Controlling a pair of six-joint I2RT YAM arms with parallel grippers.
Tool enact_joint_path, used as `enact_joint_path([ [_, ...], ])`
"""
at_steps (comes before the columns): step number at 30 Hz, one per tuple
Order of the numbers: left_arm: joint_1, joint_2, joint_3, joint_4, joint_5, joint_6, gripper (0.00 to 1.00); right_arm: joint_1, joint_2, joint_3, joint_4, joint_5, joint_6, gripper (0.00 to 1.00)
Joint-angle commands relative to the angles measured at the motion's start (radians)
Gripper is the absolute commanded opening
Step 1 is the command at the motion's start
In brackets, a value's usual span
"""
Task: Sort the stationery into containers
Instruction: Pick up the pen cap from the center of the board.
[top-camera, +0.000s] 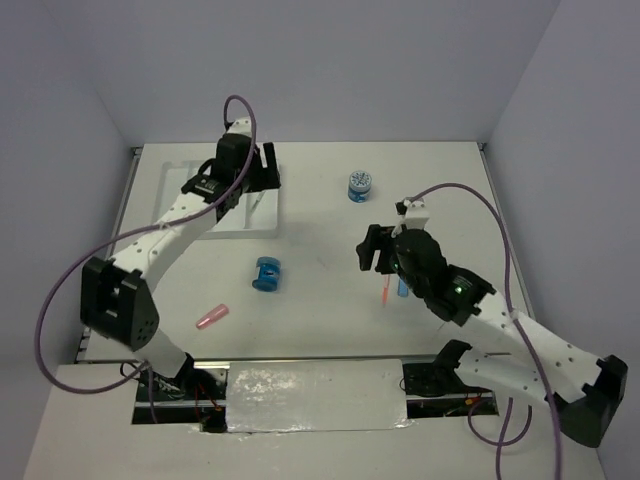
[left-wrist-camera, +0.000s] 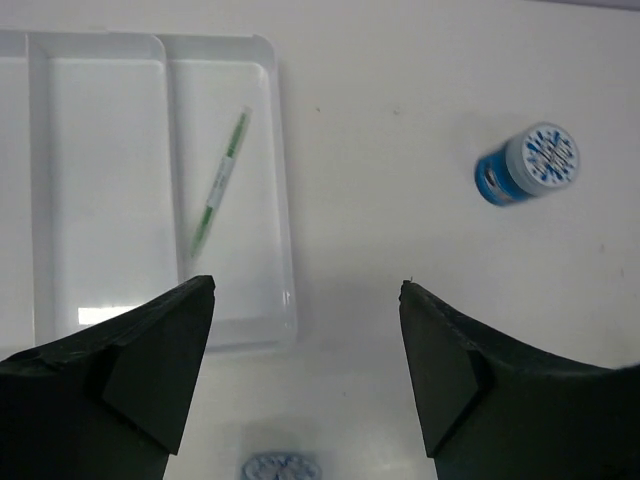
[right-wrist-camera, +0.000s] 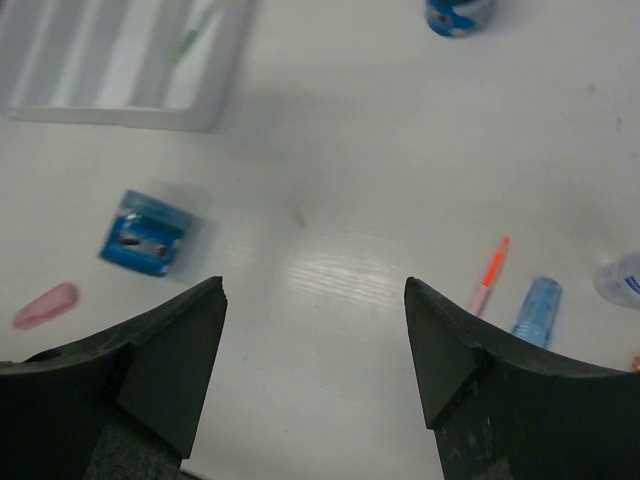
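Note:
The white tray (top-camera: 180, 190) lies at the back left, and a thin green pen (left-wrist-camera: 220, 180) rests in its rightmost compartment (left-wrist-camera: 272, 150). My left gripper (top-camera: 252, 172) hovers open and empty by the tray's right edge (left-wrist-camera: 305, 300). One blue jar (top-camera: 360, 185) stands at the back centre, another (top-camera: 267, 272) lies mid-table. A pink stub (top-camera: 211, 318) lies near the front left. My right gripper (top-camera: 375, 252) is open and empty (right-wrist-camera: 315, 300) above the table. The orange pen (right-wrist-camera: 488, 275) and a blue stub (right-wrist-camera: 536, 310) lie just to its right.
A clear rounded item (right-wrist-camera: 625, 280) and an orange bit (right-wrist-camera: 634, 360) show at the right edge of the right wrist view. The tray's other compartments (left-wrist-camera: 100, 180) hold nothing visible. Purple cables loop off both arms.

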Motion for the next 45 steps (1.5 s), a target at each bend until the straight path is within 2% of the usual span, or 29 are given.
enact_joint_path([
  [1,-0.072,-0.134,-0.095,-0.113,-0.078,-0.129,0.87,-0.152,0.108,0.014,-0.047,-0.156,0.072,0.78],
  [2,-0.083,-0.168,-0.116,-0.141,-0.150,-0.155,0.88,-0.166,0.134,0.011,-0.055,-0.155,0.086,0.78],
  [4,-0.109,-0.271,-0.193,-0.198,-0.190,-0.216,0.95,-0.182,0.214,0.014,-0.073,-0.126,0.100,0.78],
  [8,-0.137,-0.429,-0.308,-0.236,-0.186,-0.261,0.99,-0.188,0.339,-0.003,-0.082,-0.039,0.172,0.77],
  [12,-0.144,-0.559,-0.357,-0.322,-0.206,-0.244,0.99,-0.191,0.458,-0.021,-0.065,-0.017,0.207,0.75],
  [16,-0.149,-0.675,-0.376,-0.402,-0.160,-0.224,0.99,-0.192,0.481,-0.042,-0.053,0.004,0.221,0.74],
  [19,-0.151,-0.751,-0.380,-0.452,-0.105,-0.138,0.99,-0.197,0.483,-0.046,-0.050,0.001,0.215,0.71],
  [23,-0.151,-0.837,-0.400,-0.502,-0.092,-0.011,0.99,-0.197,0.492,-0.053,0.017,-0.103,0.137,0.66],
  [26,-0.151,-0.905,-0.472,-0.479,-0.088,0.014,0.99,-0.192,0.517,-0.047,0.080,-0.196,0.086,0.65],
  [27,-0.151,-0.949,-0.532,-0.433,-0.097,-0.008,0.99,-0.186,0.555,-0.039,0.158,-0.332,0.002,0.65],
  [30,-0.151,-0.968,-0.522,-0.431,-0.097,-0.005,0.99,-0.151,0.617,0.014,0.182,-0.422,-0.090,0.65],
  [34,-0.149,-0.995,-0.549,-0.405,-0.088,-0.005,0.99,-0.096,0.756,0.198,0.088,-0.417,-0.222,0.66],
  [39,-0.149,-0.979,-0.551,-0.402,-0.083,-0.003,0.99,-0.093,0.907,0.333,0.039,-0.427,-0.334,0.66],
  [45,-0.149,-0.971,-0.551,-0.399,-0.068,0.003,0.99,-0.093,1.056,0.482,-0.032,-0.404,-0.402,0.59],
])
